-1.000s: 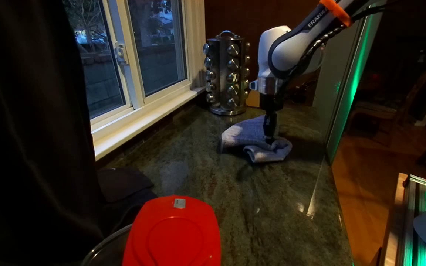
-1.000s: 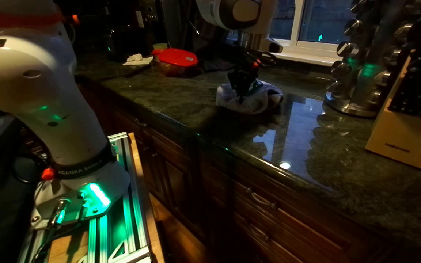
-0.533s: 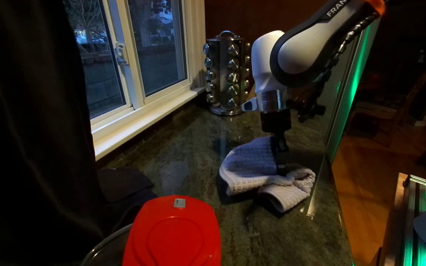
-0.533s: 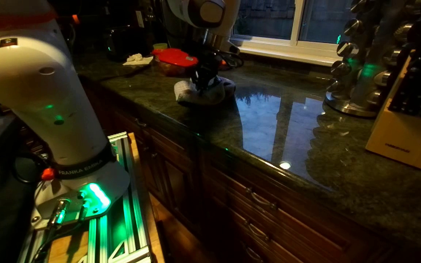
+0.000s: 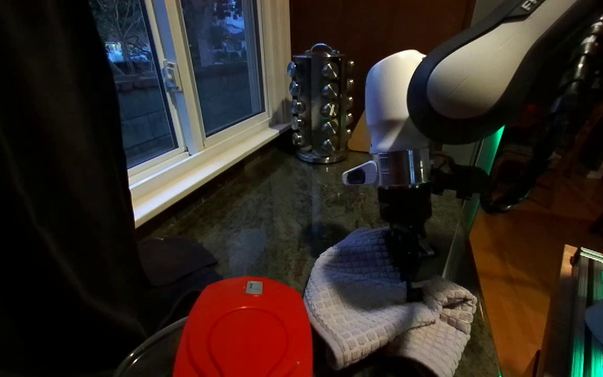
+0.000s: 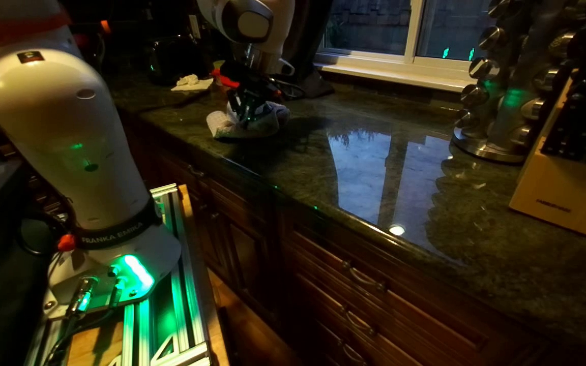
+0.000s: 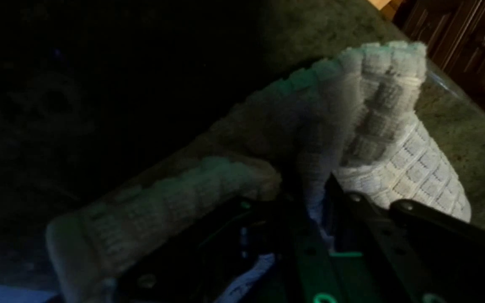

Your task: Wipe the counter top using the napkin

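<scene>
1. Black two-fingered claw (image 7: 310,191), pointing downward at the end of a white-and-black robot arm (image 5: 393,99). State: narrowed, a fold of cloth pinched between its fingers (image 7: 358,214) in the wrist view.
2. Pale grey-blue, waffle-textured cloth napkin (image 5: 354,303), folded and rumpled. Place: in the claw, fanning out beneath it and to both sides. Whether every edge touches down cannot be told.
3. Dark green-black, mottled, polished stone worktop (image 5: 280,209). Place: under the claw and the napkin; its edge runs near the claw.
4. Smooth red, rounded-oblong lid (image 5: 246,330) with a small grey tab (image 5: 254,287). Place: left of the claw, in the foreground of an exterior view, just beside the napkin; contact cannot be told.
5. Cylindrical stainless-steel rack (image 5: 313,99), upright, set with round metal caps (image 5: 330,127). Place: well apart from the claw in both exterior views.
6. Pale wooden knife block (image 6: 567,188) with black handles (image 6: 585,119). Place: right of the claw in an exterior view, well apart, near the rack.
7. White window sill (image 5: 207,167). Place: left of the claw in an exterior view.
8. Crumpled white wad (image 6: 187,80), material unclear. Place: beyond the claw and to its left in an exterior view.
9. Brown wooden drawers (image 6: 425,310). Place: under the worktop, lower than the claw.
</scene>
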Controlling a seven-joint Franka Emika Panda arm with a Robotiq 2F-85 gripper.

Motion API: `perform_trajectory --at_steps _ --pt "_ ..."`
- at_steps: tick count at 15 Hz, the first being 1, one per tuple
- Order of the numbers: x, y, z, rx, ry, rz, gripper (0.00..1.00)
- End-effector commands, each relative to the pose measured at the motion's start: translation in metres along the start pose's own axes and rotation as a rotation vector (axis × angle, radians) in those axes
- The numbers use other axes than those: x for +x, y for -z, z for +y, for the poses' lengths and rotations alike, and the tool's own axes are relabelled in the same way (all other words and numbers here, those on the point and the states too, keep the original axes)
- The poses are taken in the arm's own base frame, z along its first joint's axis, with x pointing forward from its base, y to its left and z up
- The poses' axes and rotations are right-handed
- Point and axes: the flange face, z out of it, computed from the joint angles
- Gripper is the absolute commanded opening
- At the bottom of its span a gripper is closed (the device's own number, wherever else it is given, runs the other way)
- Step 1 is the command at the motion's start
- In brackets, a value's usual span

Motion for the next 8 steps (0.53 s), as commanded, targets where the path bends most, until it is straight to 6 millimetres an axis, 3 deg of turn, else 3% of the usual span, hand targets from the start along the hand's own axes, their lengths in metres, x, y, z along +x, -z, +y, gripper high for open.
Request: perform_trajectory --at_steps 1,4,8 --pt "0.001 -0.014 -0.018 -0.017 0.047 0.063 0.48" --pt "0.008 0.017 -0.026 -0.107 0.026 0.145 0.69" --pt "0.007 0.078 -0.024 -0.227 -0.09 0.301 0.99"
